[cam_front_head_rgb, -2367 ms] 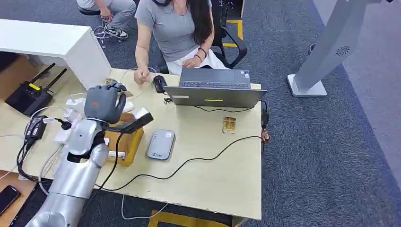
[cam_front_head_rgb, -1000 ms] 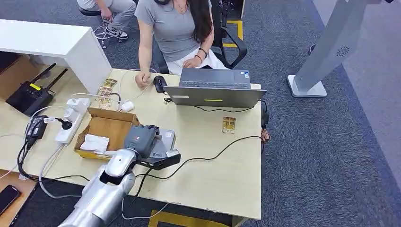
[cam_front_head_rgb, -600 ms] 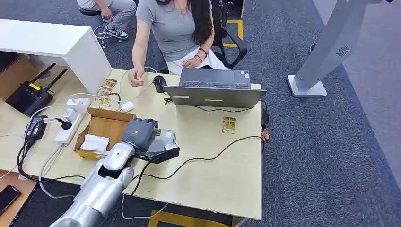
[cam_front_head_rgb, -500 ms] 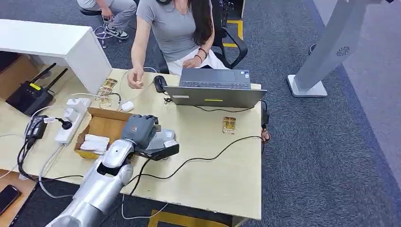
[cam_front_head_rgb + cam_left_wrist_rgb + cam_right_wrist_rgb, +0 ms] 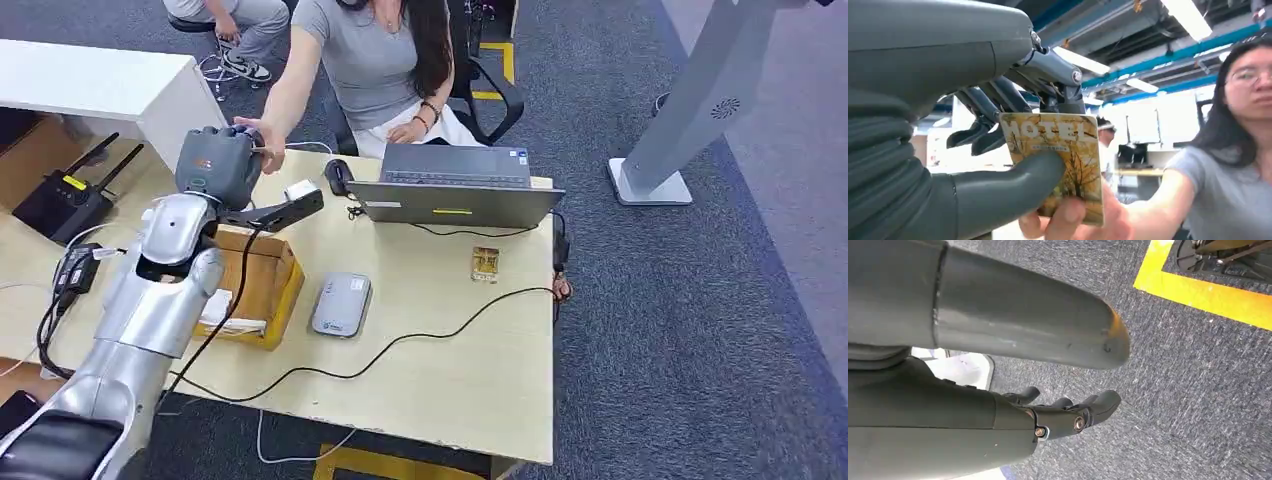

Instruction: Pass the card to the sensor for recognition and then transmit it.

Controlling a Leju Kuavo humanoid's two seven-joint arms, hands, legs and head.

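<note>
1. Head view: the left hand [image 5: 218, 163] is raised above the far left part of the tabletop [image 5: 450, 340], over the cardboard box [image 5: 262, 290]; a person's hand [image 5: 256, 135] reaches across from the far side and meets it; the grey sensor [image 5: 341, 304] lies flat on the tabletop just beside the box, with a black cable [image 5: 400, 345] curving past it; an open laptop [image 5: 455, 190] stands at the far edge, a mouse [image 5: 337, 176] beside it, and a small yellow card [image 5: 485, 264] lies apart near the laptop's front.

2. Left wrist view: the left hand [image 5: 998, 150] pinches the card [image 5: 1060, 160], printed "HOTEL", between its thick thumb [image 5: 1013, 187] and darker fingers [image 5: 993, 115]; the card stands upright in the air; the person's hand [image 5: 1083, 220] touches the card's lower edge with its fingertips.

3. Right wrist view: the right hand [image 5: 1063, 415] hangs over grey carpet [image 5: 1198, 390] near a yellow floor stripe [image 5: 1208, 295]; its fingers are loosely bent and apart, holding nothing.
</note>
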